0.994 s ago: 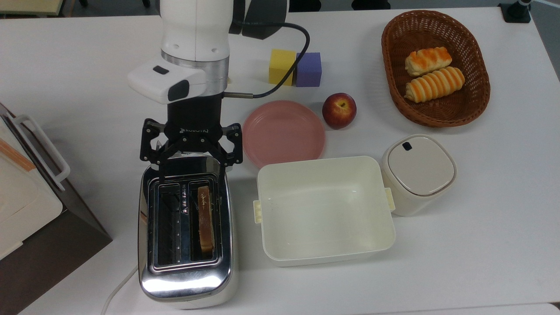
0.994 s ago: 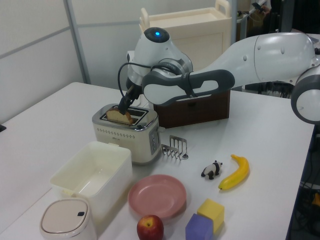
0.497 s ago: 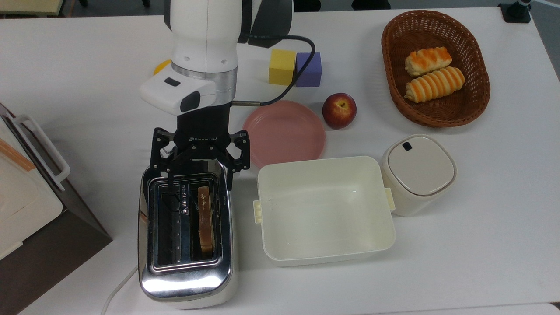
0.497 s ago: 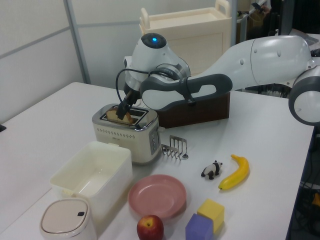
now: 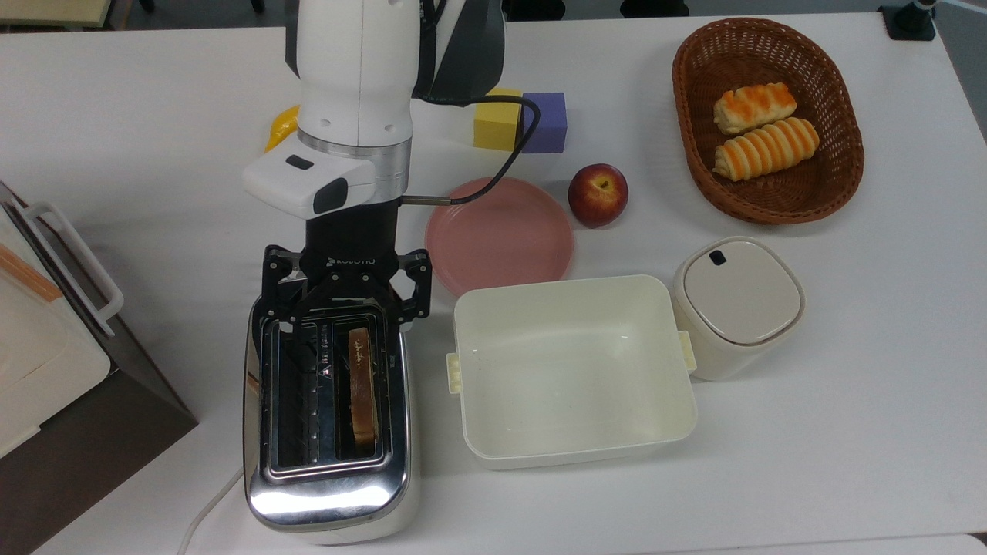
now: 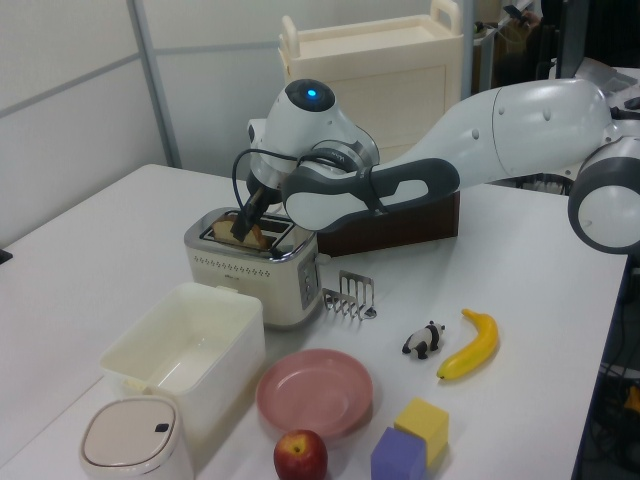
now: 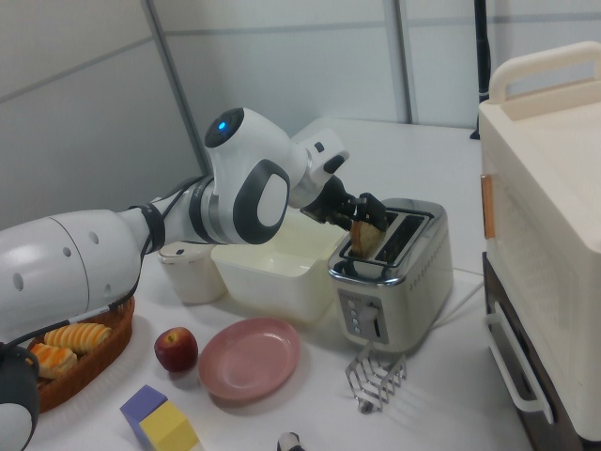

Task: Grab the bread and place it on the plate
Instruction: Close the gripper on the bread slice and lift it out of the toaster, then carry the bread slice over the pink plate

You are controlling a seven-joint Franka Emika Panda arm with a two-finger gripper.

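bread [image 5: 361, 385]: thin light-brown slice with a darker crust, standing on edge in the toaster's [image 5: 328, 493] slot nearer the tub in the top view, its top edge poking above the slot.
plate [image 5: 501, 239]: round, shallow, plain pink, lying flat and bare on the white table, near the toaster, off its end corner on the tub side in the top view.

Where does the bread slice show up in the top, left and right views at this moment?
Top view: the bread stands edge-on in the toaster's slot nearer the top view's right.
Left view: the bread pokes out of the toaster, left of centre.
Right view: the bread sticks up from the toaster, right of centre.
Shared landmark: the pink plate.
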